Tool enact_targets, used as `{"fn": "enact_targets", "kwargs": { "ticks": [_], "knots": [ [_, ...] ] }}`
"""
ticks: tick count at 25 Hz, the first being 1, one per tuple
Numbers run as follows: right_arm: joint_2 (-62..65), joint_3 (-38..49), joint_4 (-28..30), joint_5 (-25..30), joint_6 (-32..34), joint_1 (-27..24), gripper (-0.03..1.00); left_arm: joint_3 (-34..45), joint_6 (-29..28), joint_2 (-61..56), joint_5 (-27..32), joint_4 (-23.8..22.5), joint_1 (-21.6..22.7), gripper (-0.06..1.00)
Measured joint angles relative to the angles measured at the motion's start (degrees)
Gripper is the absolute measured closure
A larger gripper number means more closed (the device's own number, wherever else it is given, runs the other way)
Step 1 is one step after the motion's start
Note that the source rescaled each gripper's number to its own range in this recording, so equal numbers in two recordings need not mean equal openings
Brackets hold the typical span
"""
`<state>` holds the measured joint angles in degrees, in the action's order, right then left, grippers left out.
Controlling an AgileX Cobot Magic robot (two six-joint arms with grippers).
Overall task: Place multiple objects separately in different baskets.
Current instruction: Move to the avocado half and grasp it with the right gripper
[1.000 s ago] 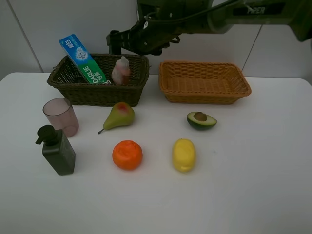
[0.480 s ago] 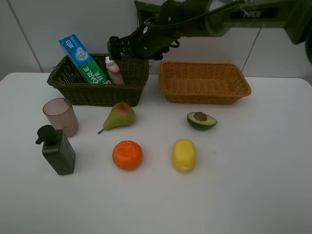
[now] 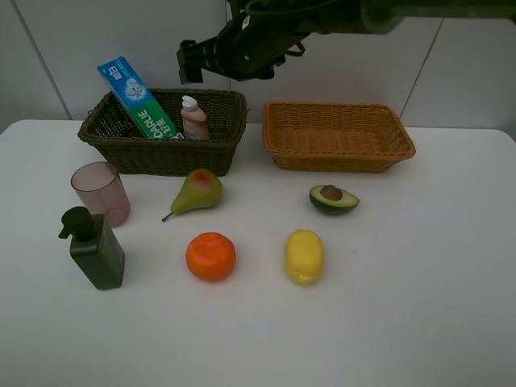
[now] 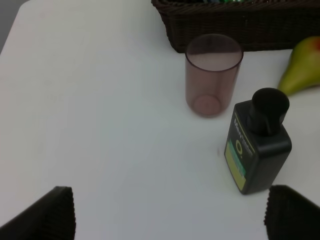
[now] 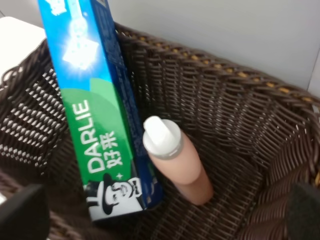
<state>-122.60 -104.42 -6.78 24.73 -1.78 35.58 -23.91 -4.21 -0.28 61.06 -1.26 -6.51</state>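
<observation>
From the high camera, your right claw (image 3: 190, 61) hung above the dark basket (image 3: 121, 149) at the table's far edge. The toothpaste box (image 3: 137, 97) and pink bottle (image 3: 193, 119) sat inside it. That drop looked finished to me; next you'd want the cup (image 3: 101, 192) or pump bottle (image 3: 95, 250) near the left edge.

Your left wrist camera showed the left claw (image 4: 170, 215) spread wide and empty, both items just ahead. The pump bottle's label was unreadable.

Your right wrist camera showed that claw wide, holding nothing; the box read "DARLIE".
</observation>
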Motion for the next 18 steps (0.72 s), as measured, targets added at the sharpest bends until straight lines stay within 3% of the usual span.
{"fn": "enact_targets", "kwargs": {
  "ticks": [9, 18],
  "knots": [
    [6.6, 1.7, 7.3, 8.7, 0.4, -0.1, -0.03, 0.0, 0.0, 0.0, 0.0, 0.0, 0.0, -0.06],
    [17.9, 22.3, 10.9, 3.2, 3.7, -4.1, -0.03, 0.0, 0.0, 0.0, 0.0, 0.0, 0.0, -0.06]
  ]
}}
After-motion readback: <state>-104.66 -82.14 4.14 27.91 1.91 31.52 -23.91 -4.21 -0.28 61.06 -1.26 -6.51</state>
